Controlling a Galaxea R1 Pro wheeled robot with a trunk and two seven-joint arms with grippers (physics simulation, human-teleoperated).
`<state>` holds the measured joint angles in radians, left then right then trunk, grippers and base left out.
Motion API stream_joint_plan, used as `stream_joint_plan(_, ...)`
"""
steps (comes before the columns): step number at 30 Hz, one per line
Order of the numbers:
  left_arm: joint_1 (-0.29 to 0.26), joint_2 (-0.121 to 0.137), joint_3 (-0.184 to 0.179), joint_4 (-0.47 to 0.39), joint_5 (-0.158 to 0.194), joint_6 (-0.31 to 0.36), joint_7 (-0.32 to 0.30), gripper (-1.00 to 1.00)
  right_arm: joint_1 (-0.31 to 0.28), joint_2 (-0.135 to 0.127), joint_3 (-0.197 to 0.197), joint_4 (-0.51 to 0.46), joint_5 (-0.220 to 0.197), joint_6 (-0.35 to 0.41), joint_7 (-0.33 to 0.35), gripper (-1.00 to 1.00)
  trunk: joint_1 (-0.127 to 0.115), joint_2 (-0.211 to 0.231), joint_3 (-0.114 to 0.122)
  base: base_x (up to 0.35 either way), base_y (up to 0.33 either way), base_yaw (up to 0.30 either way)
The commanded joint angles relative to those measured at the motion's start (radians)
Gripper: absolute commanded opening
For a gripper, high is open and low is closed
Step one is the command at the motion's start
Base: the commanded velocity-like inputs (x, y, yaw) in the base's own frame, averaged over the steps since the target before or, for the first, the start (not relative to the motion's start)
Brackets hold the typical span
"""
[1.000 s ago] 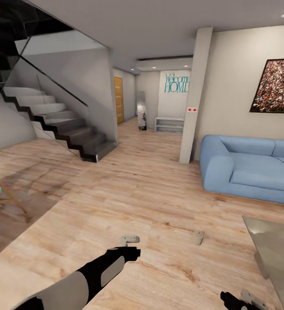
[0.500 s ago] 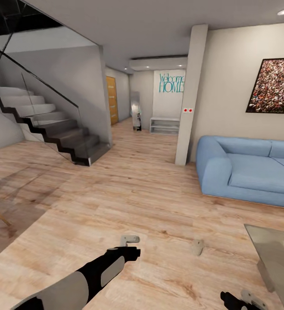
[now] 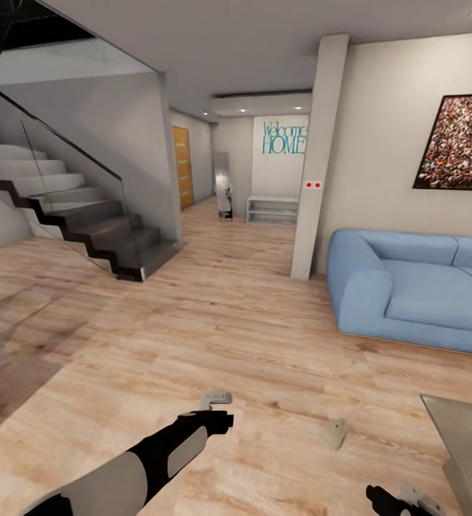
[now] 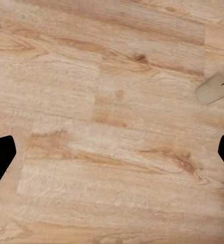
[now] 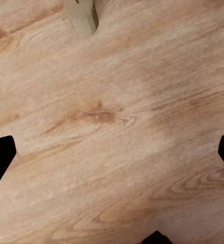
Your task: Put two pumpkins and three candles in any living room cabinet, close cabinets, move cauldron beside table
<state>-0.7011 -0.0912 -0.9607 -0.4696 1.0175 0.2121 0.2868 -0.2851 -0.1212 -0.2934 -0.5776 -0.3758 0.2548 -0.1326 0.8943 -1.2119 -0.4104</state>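
One beige-grey candle [image 3: 334,433] lies on the light wood plank floor, between my two arms and ahead of them. The left wrist view shows the same candle [image 4: 212,89] off to one side of my open left gripper [image 4: 112,157], well apart from it. In the right wrist view the candle [image 5: 81,15] sits beyond my open right gripper [image 5: 112,157]. Both grippers hang over bare floor and hold nothing. In the head view the left gripper [image 3: 218,398] is at lower centre and the right gripper [image 3: 411,498] at the bottom right. A corner of the glossy grey table [image 3: 465,437] shows at the lower right.
A blue sofa [image 3: 415,287] stands against the right wall under a speckled picture. A pale pillar [image 3: 314,165] rises left of it. A dark staircase with a glass rail [image 3: 92,222] fills the left. A hallway with a white shelf [image 3: 271,209] opens straight ahead.
The whole picture has shifted, so the camera has moved: the candle now sits lower, the table further right, and the teal chair has left the view. Both arms hold their pose.
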Motion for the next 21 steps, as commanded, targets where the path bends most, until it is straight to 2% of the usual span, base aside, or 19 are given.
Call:
stream_joint_plan(1,-0.001,0.001,-0.007,-0.002,0.007,0.001,0.008,1.0,0.0,0.0,0.0,-0.002,-0.01,0.004,-0.005,1.0,0.001,-0.001,-0.001,0.335,0.0,-0.004)
stream_joint_plan(14,-0.003,0.001,-0.009,-0.047,0.006,0.019,0.007,1.0,0.0,-0.003,-0.001,-0.002,-0.011,0.012,-0.005,1.0,0.001,-0.001,-0.001,0.335,0.0,-0.016)
stream_joint_plan(18,-0.005,-0.002,-0.014,-0.062,0.006,0.081,0.007,1.0,0.0,-0.004,-0.002,-0.002,-0.011,0.015,-0.005,1.0,0.001,-0.001,-0.002,0.324,-0.053,-0.21)
stream_joint_plan(21,-0.013,-0.002,-0.021,-0.116,0.007,0.151,0.013,1.0,0.0,-0.003,-0.002,-0.001,-0.011,0.016,-0.005,1.0,0.001,-0.001,-0.003,0.309,-0.106,-0.257)
